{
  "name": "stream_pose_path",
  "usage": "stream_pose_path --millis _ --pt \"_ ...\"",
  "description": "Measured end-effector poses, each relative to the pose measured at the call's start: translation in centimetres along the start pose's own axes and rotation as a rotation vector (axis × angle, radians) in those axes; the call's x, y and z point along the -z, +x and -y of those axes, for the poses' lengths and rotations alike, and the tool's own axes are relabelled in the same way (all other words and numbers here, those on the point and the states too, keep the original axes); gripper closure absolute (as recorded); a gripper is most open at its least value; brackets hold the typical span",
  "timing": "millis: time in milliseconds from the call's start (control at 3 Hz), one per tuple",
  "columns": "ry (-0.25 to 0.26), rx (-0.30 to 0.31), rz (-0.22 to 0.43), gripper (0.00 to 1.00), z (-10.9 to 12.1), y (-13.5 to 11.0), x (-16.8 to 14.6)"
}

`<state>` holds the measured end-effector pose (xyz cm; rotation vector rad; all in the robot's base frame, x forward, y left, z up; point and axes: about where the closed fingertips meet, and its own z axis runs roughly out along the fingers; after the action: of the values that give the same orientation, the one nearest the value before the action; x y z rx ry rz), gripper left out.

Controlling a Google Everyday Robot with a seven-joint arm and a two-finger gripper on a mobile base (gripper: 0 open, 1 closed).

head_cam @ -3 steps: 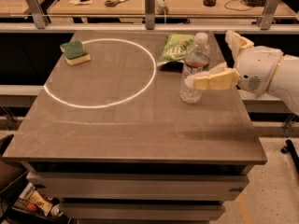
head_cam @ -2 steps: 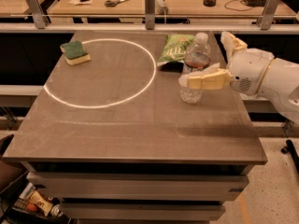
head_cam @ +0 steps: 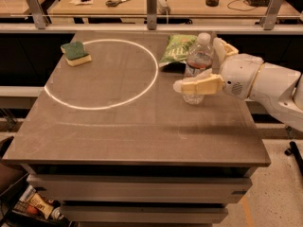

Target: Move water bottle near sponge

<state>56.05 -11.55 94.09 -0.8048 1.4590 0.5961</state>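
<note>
- While the gripper [head_cam: 199, 64] reaches in from the right side of the table [head_cam: 142, 141], its two pale fingers stand spread, one crossing the front of the water bottle [head_cam: 198, 56] and the other behind it to the right; a gap shows at the far finger, so the claw reads as released, straddling the bottle and not yet clenched
- Water bottle: upright on the right half of the table, white cap on, just in front of the green snack bag [head_cam: 177, 48]; whether the two touch cannot be told
- Sponge [head_cam: 75, 53]: near the far left corner, green side up, lying on the line of the white ring [head_cam: 156, 72] marked on the top; well apart from the bottle, with bare surface between
- Step in hand, as judged: bringing the open gripper around the bottle; best done with the body centred between the fingers and the grip taken at mid-height on the ribbed wall, firm enough to hold yet not to crush thin plastic; a slight lift before the carry leftward would keep the base from dragging and tipping; the bag beside it should not be caught
</note>
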Motion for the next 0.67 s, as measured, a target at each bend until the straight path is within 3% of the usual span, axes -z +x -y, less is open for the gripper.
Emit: stream_pose_path --millis 667 --pt "-0.037 -0.018 -0.03 0.0 -0.48 1.5 -1.07"
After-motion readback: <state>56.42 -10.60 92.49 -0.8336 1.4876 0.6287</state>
